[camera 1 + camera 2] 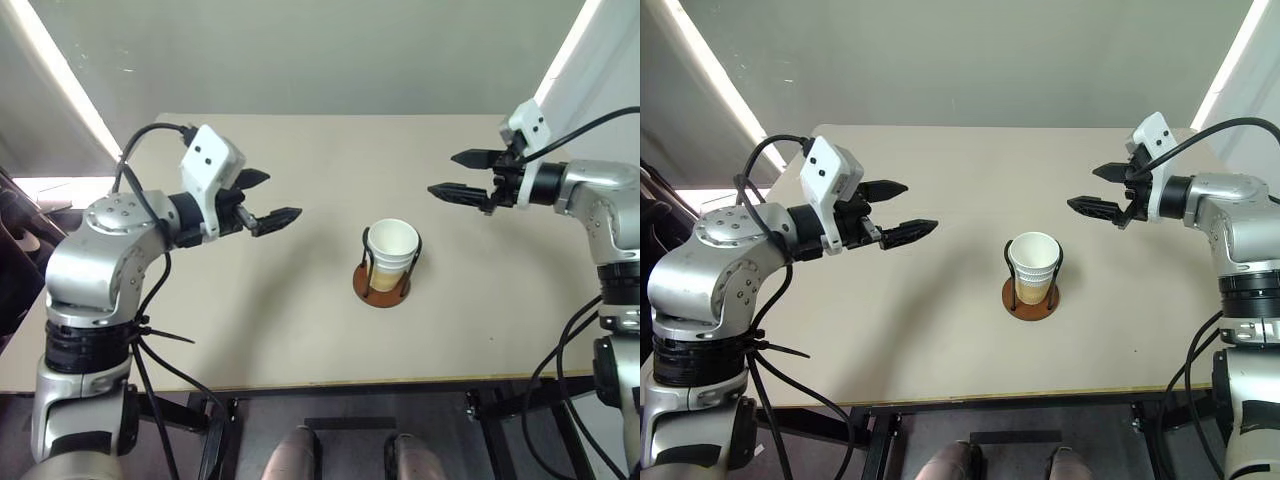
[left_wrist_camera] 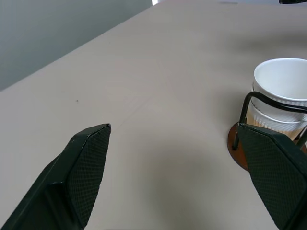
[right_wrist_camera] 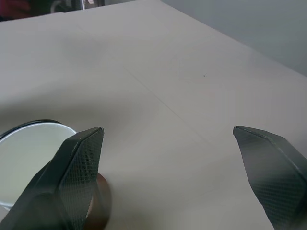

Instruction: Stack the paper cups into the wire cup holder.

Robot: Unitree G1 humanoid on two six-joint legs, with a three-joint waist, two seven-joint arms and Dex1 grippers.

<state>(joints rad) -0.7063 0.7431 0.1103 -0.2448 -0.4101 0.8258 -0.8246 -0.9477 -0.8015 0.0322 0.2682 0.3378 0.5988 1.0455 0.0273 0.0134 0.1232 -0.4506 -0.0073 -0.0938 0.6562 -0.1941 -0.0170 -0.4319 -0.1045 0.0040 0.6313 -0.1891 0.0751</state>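
Paper cups (image 1: 392,252) nested in one wire cup holder (image 1: 382,285); exact count unclear.

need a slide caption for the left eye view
Pale paper cups stacked in the black wire cup holder on a beige table; both open grippers empty.

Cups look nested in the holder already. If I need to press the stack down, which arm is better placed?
Neither clearly. The paper cups sit nested in the wire cup holder, mid-table. The left gripper and right gripper both hang open, on opposite sides, clear of it. Right looks marginally nearer; a slight edge.
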